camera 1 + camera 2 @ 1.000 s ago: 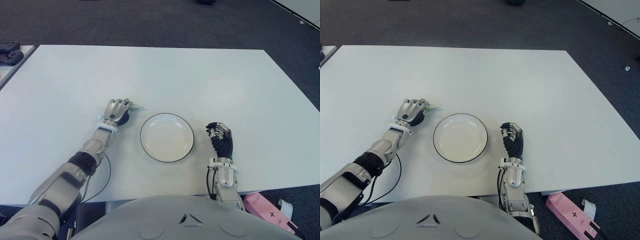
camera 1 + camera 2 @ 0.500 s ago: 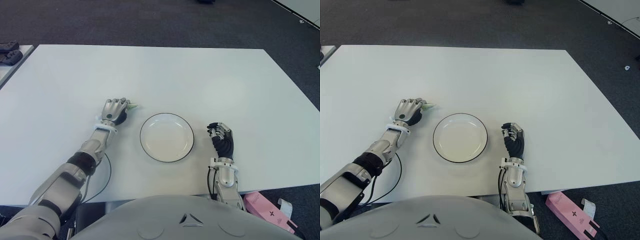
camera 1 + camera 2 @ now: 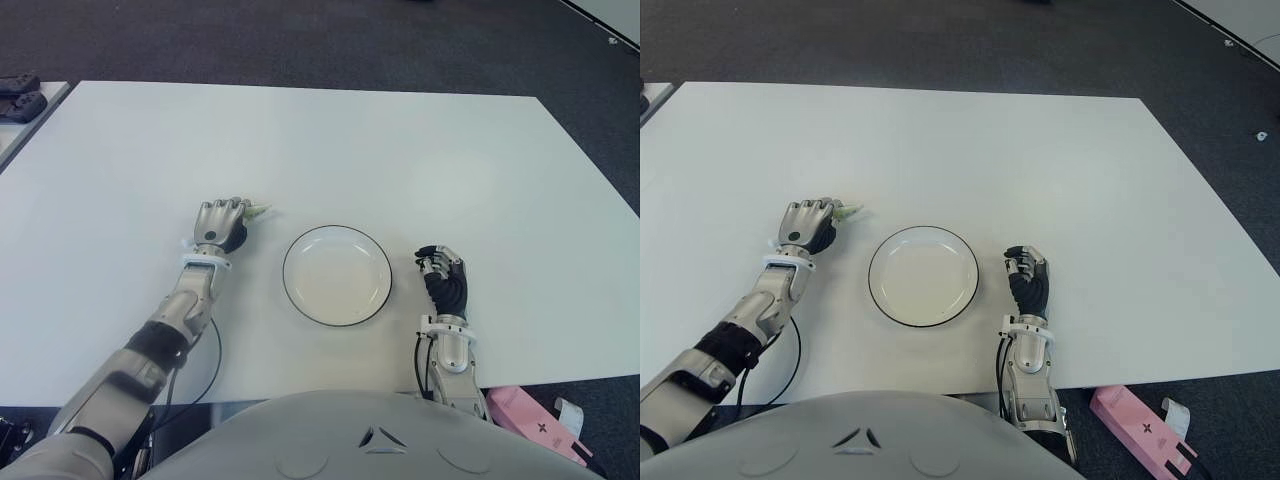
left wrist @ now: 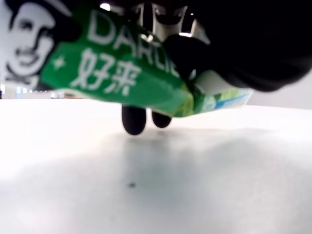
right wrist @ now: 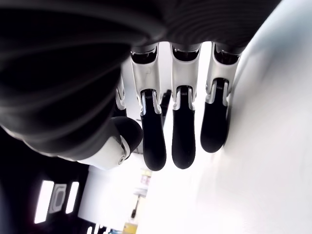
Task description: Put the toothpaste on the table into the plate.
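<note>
The toothpaste [image 4: 131,73] is clasped in your left robot hand [image 3: 221,222], and compared with a second ago that hand has drawn a little farther to the robot's left, away from the plate [image 3: 337,274], with the pale green end of the tube poking out past the fingers toward the plate side. In the left wrist view the green tube sits clear above the surface [image 3: 400,150], with a shadow under it, so I judge it lifted rather than dragged. That means the pick-up looks done and the carry is what remains; the small drift away from the plate is ground you will have to win back.

Moving right, the plate is white with a dark rim, sits just in front of the robot's body between the two hands, and holds nothing at all. The hand with the tube is near its left rim but not over it, so you need to bring the tube across above the rim before letting go.

Further right, your right robot hand [image 3: 443,278] shows just beside the plate's right edge, fingers loosely curled and holding nothing.
</note>
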